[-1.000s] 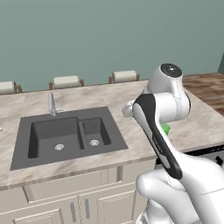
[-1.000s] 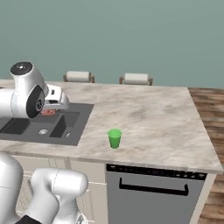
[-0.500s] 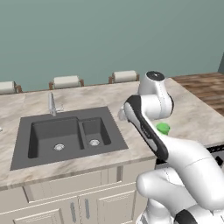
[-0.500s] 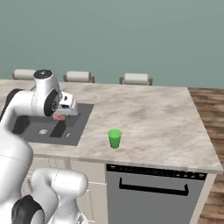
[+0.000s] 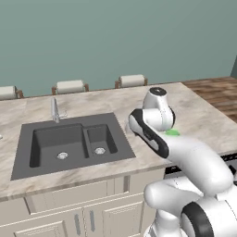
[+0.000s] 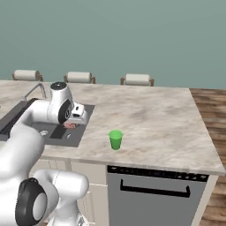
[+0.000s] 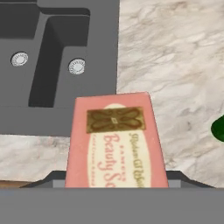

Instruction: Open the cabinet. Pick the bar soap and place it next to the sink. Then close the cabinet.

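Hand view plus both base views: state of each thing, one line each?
bar soap: held in the gripper, above the counter edge by the sink
gripper: shut on the soap
sink: basins empty, faucet not running
green cup: upright on the counter
lower cabinet doors: closed

Sink (image 5: 74, 143) set in counter (image 5: 203, 120), faucet (image 5: 55, 110) at its 12 o'clock. Cup (image 6: 115, 139) on counter at sink's 3 o'clock, well apart. Bar soap (image 7: 116, 142) above counter, at sink's 3 o'clock edge. Dishwasher (image 6: 152, 194) below cup.
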Controlling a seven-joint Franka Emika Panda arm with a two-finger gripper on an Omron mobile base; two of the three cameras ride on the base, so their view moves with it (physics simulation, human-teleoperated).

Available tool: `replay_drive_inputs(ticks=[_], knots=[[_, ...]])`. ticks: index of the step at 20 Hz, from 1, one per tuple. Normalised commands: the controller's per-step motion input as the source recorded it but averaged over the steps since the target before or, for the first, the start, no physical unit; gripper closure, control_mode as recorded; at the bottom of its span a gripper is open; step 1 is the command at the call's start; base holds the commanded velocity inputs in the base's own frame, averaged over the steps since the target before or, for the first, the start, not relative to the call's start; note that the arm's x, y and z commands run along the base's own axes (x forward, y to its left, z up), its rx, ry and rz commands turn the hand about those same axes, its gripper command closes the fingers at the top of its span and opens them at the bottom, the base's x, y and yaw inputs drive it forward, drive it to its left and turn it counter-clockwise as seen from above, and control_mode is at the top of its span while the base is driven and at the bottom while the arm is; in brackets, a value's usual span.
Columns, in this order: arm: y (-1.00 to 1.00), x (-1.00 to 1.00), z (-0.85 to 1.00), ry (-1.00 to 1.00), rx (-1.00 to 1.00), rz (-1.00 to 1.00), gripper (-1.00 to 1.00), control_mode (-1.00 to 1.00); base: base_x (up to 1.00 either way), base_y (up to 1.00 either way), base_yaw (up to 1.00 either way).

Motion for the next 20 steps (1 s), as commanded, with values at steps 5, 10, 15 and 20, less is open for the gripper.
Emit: replay_drive_inputs(ticks=[5, 10, 15, 20], knots=[[-0.07, 0.27, -0.55, 0.0, 0.0, -0.04, 1.0, -1.0, 0.0, 0.0, 0.0], [-0.05, 0.35, -0.42, 0.0, 0.0, -0.03, 1.0, -1.0, 0.0, 0.0, 0.0], [-0.11, 0.35, -0.24, 0.0, 0.0, -0.02, 1.0, -1.0, 0.0, 0.0, 0.0], [-0.06, 0.3, -0.2, 0.0, 0.0, -0.02, 1.0, -1.0, 0.0, 0.0, 0.0]])
